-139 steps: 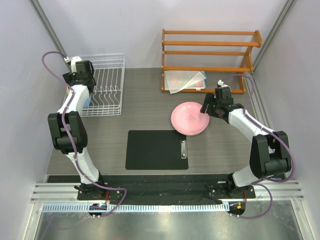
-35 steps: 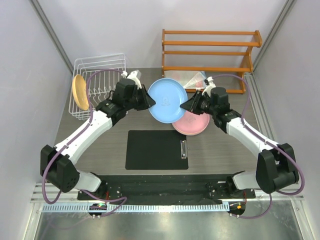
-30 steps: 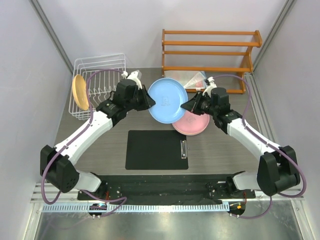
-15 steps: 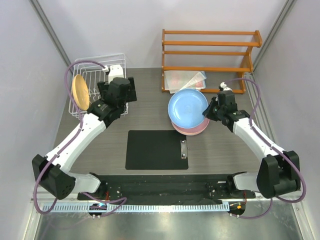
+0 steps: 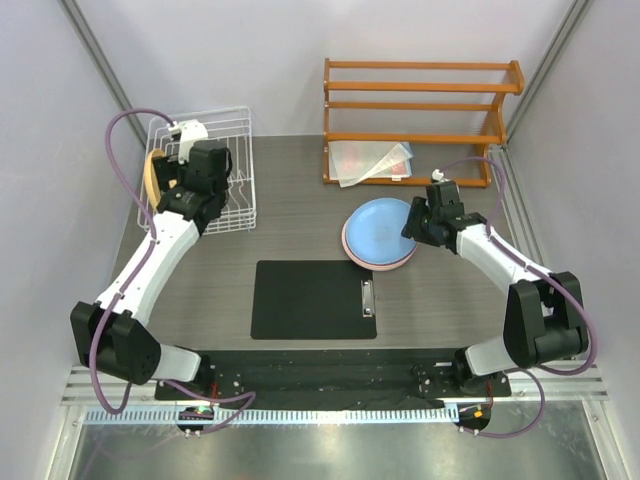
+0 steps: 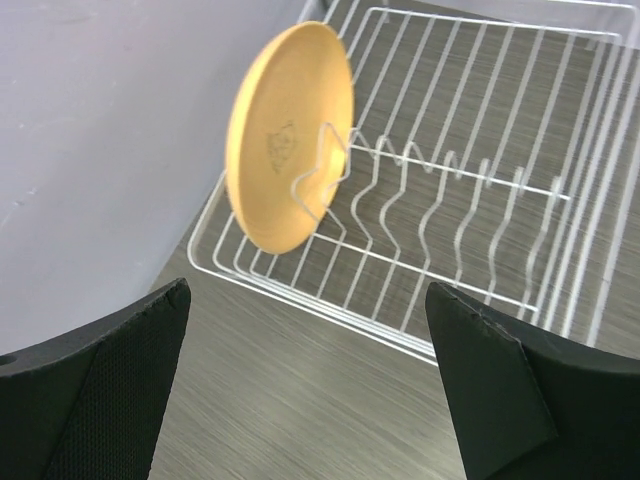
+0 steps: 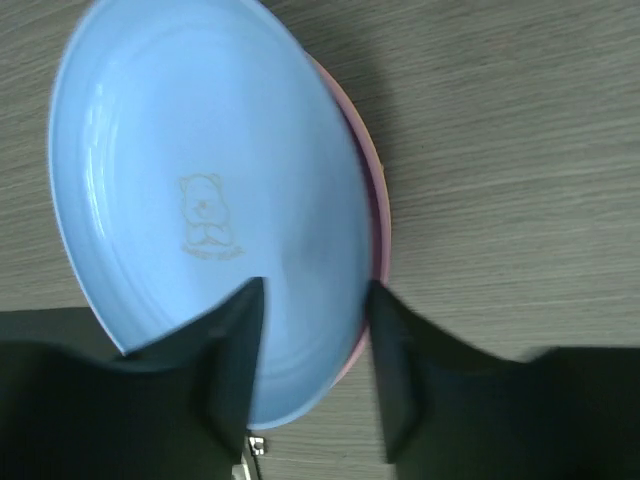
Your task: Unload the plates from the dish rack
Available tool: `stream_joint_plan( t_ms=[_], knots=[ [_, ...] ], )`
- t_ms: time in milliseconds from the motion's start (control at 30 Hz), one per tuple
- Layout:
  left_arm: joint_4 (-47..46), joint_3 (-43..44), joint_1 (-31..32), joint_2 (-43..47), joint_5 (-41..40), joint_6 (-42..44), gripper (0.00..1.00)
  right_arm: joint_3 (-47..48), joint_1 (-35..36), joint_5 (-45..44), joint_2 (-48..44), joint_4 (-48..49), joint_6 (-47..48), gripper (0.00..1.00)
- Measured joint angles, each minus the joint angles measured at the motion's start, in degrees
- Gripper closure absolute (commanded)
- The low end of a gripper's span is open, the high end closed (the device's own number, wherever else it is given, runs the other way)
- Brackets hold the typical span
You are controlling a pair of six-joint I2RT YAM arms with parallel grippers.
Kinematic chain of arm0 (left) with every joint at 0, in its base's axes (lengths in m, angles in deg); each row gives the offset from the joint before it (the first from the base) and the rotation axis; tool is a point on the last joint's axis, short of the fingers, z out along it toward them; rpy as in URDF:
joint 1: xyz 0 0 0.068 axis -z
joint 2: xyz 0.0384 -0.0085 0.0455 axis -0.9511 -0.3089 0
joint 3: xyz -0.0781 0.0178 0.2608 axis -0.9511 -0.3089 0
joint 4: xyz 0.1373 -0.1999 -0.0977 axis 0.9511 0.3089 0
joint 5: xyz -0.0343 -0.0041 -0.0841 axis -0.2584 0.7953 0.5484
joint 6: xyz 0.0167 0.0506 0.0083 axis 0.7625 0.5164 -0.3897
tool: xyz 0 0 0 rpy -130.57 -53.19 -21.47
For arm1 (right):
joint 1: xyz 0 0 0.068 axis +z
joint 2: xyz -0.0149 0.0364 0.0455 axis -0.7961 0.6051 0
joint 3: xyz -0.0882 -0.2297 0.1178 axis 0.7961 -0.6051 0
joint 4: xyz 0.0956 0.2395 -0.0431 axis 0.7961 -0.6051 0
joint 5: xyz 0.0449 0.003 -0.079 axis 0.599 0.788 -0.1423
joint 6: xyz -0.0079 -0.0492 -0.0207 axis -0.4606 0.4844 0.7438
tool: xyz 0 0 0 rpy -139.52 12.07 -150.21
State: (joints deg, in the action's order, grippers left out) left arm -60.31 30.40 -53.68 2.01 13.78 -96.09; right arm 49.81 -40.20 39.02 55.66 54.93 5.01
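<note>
Left tool [image 6: 308, 300] hovers above the dish rack [image 6: 480, 120], fingers spread wide, nothing btw them. One plate is left in the rack: the orange-yellow plate [image 6: 288, 135], upper left of the left wrist frame, standing on edge and tilted, leaning on an upright prong at the rack's end nearest the wall.

Right tool [image 7: 315, 290] sits low over the light blue plate [image 7: 200, 200], centre right in the top view. Its fingers are parted a little w/ nothing pinched, as far as shows. That plate lies face up on the pink plate [image 7: 378, 220], still tilted, only the pink one flat on the table [image 5: 300, 200].

Handling, prob.: the orange-yellow plate looks like thin plastic, so light and stiff, not fragile, but smooth and apt to slip in a shallow pinch. Best hold is the top rim, one finger each face, clear of the prong. Lift it straight out along the prongs. The wire rack looks light too and may drag along if the rim snags.
</note>
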Motion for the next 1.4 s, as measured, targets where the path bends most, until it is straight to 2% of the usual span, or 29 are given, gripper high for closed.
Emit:
stream_joint_plan(
  t_ms=[200,300,567,700,800,900,933,1067,1133,1300,1400],
  knots=[
    [-0.35,0.42,-6.64,-1.68,1.38,0.0,0.0,1.46,-0.04,-0.59,0.17,0.09,1.55,0.19],
    [-1.07,0.96,-9.14,-3.26,1.7,0.07,0.01,1.81,-0.04,-2.08,-1.53,-0.5,2.08,0.16],
    [-3.08,4.39,-14.75,-9.4,2.64,0.37,0.01,3.69,-0.04,-7.5,-9.94,-1.38,3.02,0.14],
    [-4.76,7.45,-16.15,-13.88,2.38,1.75,0.01,5.16,-0.04,-7.93,-7.54,-1.01,3.37,0.15],
    [-6.69,9.07,-17.0,-17.7,2.4,3.06,0.06,5.31,-0.04,-7.5,-4.5,-0.87,3.39,0.16],
    [-8.13,9.25,-18.6,-20.48,2.82,3.63,0.19,5.31,-0.04,-6.95,-2.38,-0.85,3.39,0.18],
    [-8.87,9.25,-19.5,-21.46,2.93,3.91,0.3,5.31,-0.04,-6.75,-1.95,-0.79,3.39,0.2],
    [-12.09,9.27,-21.94,-24.76,1.68,5.22,0.47,5.31,-0.04,-6.1,-1.22,0.15,3.65,0.23],
    [-13.14,9.27,-22.38,-25.97,1.11,6.05,0.64,5.31,-0.04,-5.75,-0.98,0.76,3.74,0.24],
    [-14.45,9.27,-22.08,-26.32,0.85,6.64,0.91,5.27,-0.04,-4.72,-0.07,2.03,3.78,0.24],
    [-13.4,9.27,-22.05,-26.32,-0.37,8.74,1.0,5.2,-0.04,-4.37,-0.02,2.19,3.8,0.23]
  ],
)
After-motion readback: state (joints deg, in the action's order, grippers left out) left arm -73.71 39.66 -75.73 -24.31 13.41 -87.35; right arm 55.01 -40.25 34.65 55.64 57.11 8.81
